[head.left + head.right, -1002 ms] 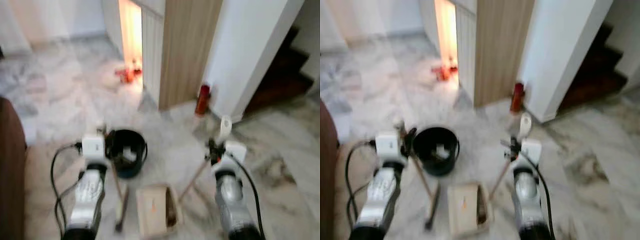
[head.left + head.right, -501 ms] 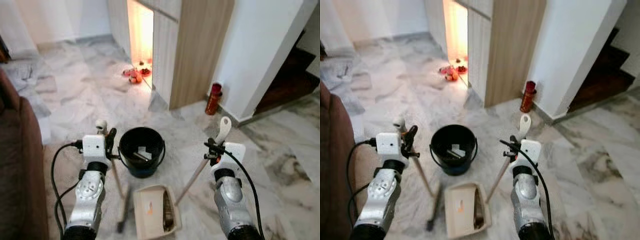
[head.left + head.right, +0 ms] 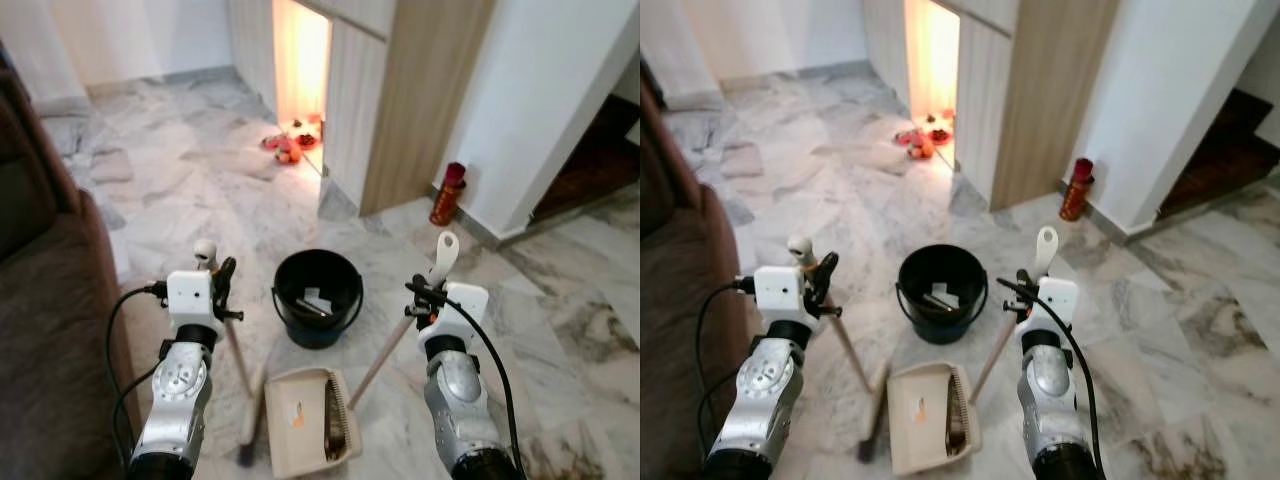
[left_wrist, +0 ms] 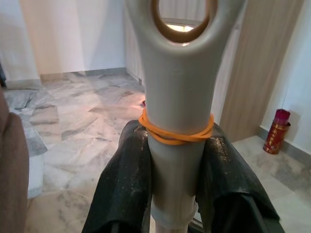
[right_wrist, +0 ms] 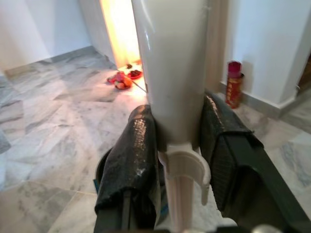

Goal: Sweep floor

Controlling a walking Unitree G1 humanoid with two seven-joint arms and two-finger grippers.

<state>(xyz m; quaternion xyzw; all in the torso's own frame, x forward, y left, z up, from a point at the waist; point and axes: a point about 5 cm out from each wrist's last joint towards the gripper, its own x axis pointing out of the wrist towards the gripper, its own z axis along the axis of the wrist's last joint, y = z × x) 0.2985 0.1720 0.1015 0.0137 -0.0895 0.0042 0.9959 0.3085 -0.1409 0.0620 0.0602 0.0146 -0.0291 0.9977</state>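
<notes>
My left gripper [image 3: 216, 281] is shut on the pale top of a broom handle [image 4: 179, 73], which has an orange rubber band around it. The broom's stick [image 3: 236, 352] slants down to its head [image 3: 247, 440] on the marble floor. My right gripper [image 3: 424, 296] is shut on the cream handle [image 5: 170, 58] of a beige dustpan [image 3: 300, 425]. The pan lies on the floor between my arms, with dark debris along its right side. Just beyond it stands a black bucket [image 3: 318, 298] with a few scraps inside.
A brown sofa [image 3: 50, 330] fills the left side, close to my left arm. Ahead stands a wooden panel [image 3: 420, 100] with a lit gap beside it and small red items [image 3: 285, 150] on the floor. A red can [image 3: 447, 194] stands by the white wall [image 3: 560, 100].
The camera has moved: the whole scene has slid right, the sofa takes up more of the left, and the blur has cleared. Both grippers keep their holds.
</notes>
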